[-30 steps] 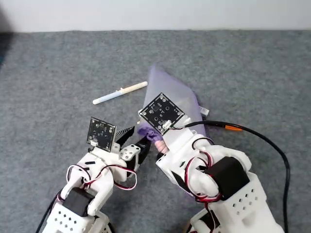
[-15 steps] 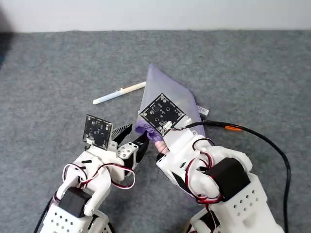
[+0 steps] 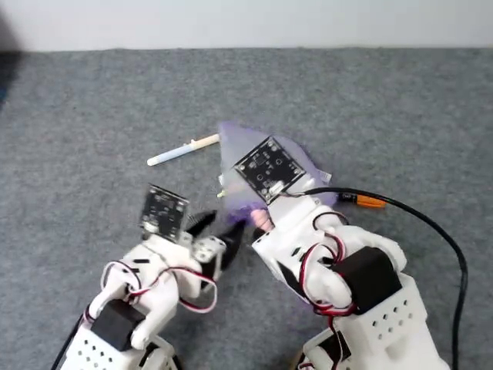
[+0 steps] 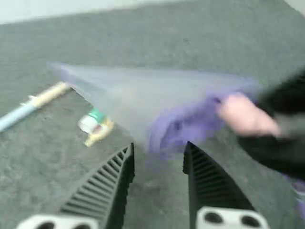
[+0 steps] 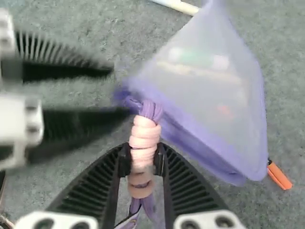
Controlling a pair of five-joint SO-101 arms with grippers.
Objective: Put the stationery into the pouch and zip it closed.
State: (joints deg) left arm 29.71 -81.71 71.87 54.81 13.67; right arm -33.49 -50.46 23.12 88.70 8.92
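The translucent purple pouch (image 3: 231, 146) is seen near the middle of the grey counter (image 3: 385, 100), in front of both arms. The right end effector (image 5: 142, 153) is clenched on the pink pull (image 5: 143, 136) fixed at the zip end of the pouch (image 5: 209, 95), the cord being pinched between the two ribbed black jaws. From the right wrist the pouch is seen tilted, and pale green, cream and red shapes can be made out through its wall. An orange item (image 5: 277, 176) is seen poking out at the pouch's right corner, touching or just under it.

The left end effector (image 4: 158, 152) is released, its jaws held apart close to the purple zip edge of the pouch (image 4: 143, 95); whether that edge is touched cannot be told. The pink pull (image 4: 245, 114) is seen just beyond, off to one side of that gap.

A pen (image 3: 183, 149) with a pale blue barrel and a cream end is left lying on the counter just beside the pouch's far corner. A small green-capped item (image 4: 95, 126) is found on the counter between the pen (image 4: 33, 102) and the pouch, close to the pouch's lower edge
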